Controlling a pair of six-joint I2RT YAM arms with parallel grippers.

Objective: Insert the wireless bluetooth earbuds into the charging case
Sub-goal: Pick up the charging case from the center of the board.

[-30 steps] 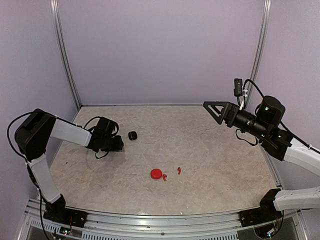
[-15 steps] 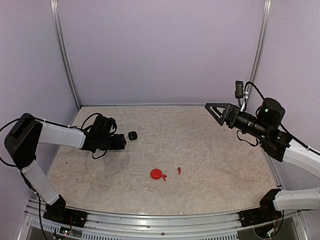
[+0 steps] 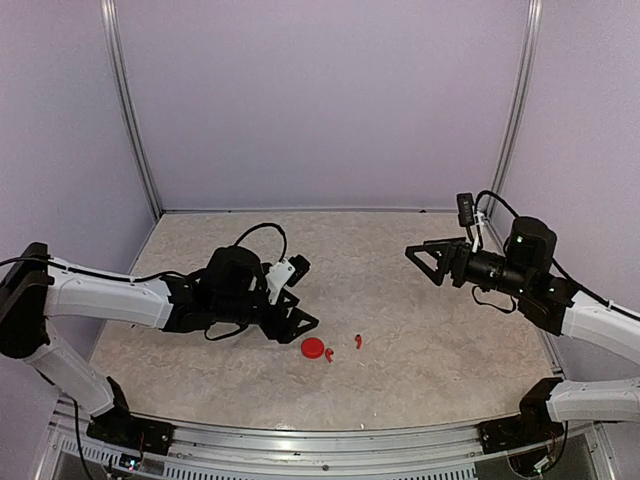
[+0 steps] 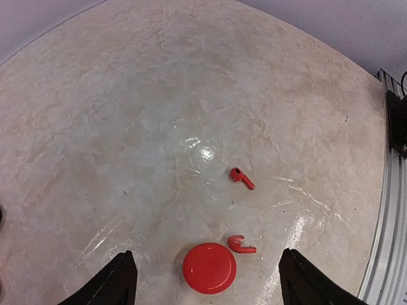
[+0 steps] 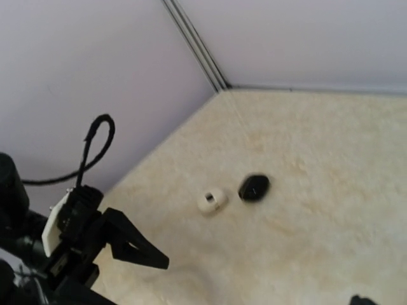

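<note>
Left claw [image 3: 310,293] hangs low over the table [image 3: 440,330], jaws apart with nothing between them; its wrist view looks down through the gap onto the red case [image 4: 209,268]. Right claw [image 3: 425,258] is raised over the right side, jaws spread wide, empty, well apart from the work. Two of the task's pieces lie loose on the table. The near bud [image 4: 241,244] is just beside the case's right edge, touching or not I cannot tell. The far bud [image 4: 241,178] lies a little beyond, clear of everything. Neither is in the case. The case shows only a smooth red top with no sockets visible, so I read it as shut and needing to be opened before a bud goes in. A white case [image 5: 212,201] and a black case [image 5: 254,188] sit side by side toward the far left corner, probably not for these red ones. Step in hand, as I judge it: the left claw is lining up on the red set. To do it well, decide the target before descending, because the jaws now straddle the case and the near bud together. For a bud, take the far one first, since it has free room around it. Turn the wrist so the fingers close across the stem. Bring the tips right down to the table, since the piece is tiny and lies flat. Close gently so it does not squirt out. For the near bud, keep one finger from nudging the case; the right claw could steady it.
</note>
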